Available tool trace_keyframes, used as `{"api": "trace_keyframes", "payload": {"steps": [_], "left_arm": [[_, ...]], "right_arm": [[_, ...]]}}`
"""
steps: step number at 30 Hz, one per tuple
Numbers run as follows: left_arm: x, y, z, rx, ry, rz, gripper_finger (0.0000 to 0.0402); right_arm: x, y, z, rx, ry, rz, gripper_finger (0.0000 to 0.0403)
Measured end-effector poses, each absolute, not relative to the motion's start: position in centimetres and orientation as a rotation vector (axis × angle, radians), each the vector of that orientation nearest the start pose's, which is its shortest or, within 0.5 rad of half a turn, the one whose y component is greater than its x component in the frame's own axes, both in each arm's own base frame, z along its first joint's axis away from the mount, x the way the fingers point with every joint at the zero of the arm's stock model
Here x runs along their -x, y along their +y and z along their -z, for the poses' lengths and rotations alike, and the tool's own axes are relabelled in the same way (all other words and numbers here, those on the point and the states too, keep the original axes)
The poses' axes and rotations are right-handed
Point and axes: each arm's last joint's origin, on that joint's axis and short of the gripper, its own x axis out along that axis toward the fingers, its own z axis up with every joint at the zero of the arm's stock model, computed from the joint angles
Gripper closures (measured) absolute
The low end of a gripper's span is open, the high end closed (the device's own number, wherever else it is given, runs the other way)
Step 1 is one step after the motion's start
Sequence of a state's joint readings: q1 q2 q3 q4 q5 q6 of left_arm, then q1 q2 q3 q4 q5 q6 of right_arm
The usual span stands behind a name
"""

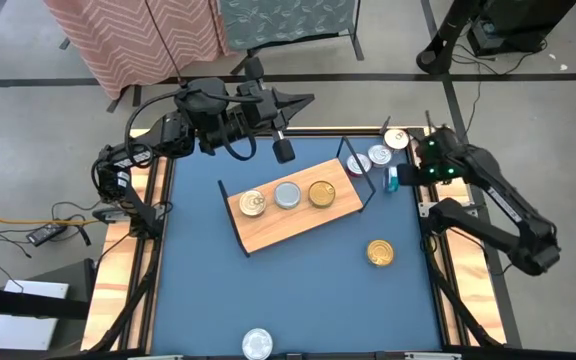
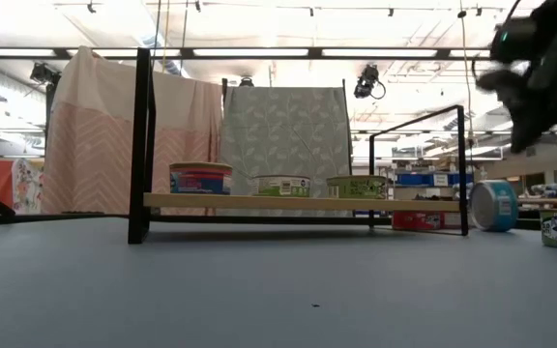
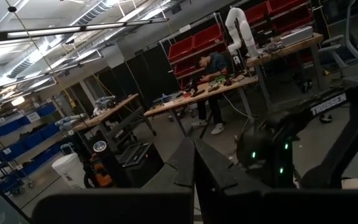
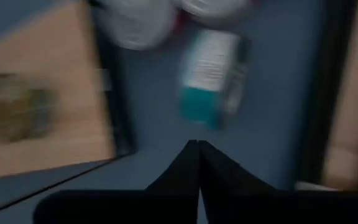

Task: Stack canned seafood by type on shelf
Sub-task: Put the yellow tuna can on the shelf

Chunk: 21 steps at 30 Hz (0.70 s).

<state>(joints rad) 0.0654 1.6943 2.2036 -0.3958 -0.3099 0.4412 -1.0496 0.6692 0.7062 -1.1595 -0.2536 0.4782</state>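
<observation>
Both grippers closed (left gripper (image 3: pixel 194 163); right gripper (image 4: pixel 197 155))

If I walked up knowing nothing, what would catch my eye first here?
Probably the light-wood shelf lying at a slant mid-table, with three tins in a row on it: gold, silver, gold. Next, a can with a teal label tipped on its side beside the shelf's right end, close to the right gripper, jaws shut.

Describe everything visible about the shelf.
The shelf is a rectangular light-wood board with thin black wire frames at both ends, lying askew on the blue table. Three tins sit in a row on it: gold, silver, gold. No gripper touches it.
</observation>
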Motion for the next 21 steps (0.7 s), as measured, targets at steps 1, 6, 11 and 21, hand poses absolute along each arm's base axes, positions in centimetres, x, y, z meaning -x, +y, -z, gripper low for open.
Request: {"api": "trace_keyframes", "payload": {"steps": [1, 6, 11, 21], "left_arm": [[-33.1, 3.1, -54.8, -0.422, -0.029, -0.393, 0.0396], [-33.1, 3.0, -54.8, -0.422, -0.029, -0.393, 0.0396], [-33.1, 3.0, -54.8, -0.422, -0.029, -0.393, 0.0396], [-33.0, 3.0, -54.8, -0.416, -0.031, -0.392, 0.0396]], "right_arm": [[-5.4, -7.8, -25.7, -1.105, 0.714, 0.908, 0.0378], [-5.6, -7.2, -28.5, -1.020, 0.521, 0.706, 0.0359], [-6.2, -7.3, -30.9, -0.927, 0.348, 0.487, 0.0367], [-5.8, -7.5, -30.0, -0.918, 0.435, 0.678, 0.0374]]}}
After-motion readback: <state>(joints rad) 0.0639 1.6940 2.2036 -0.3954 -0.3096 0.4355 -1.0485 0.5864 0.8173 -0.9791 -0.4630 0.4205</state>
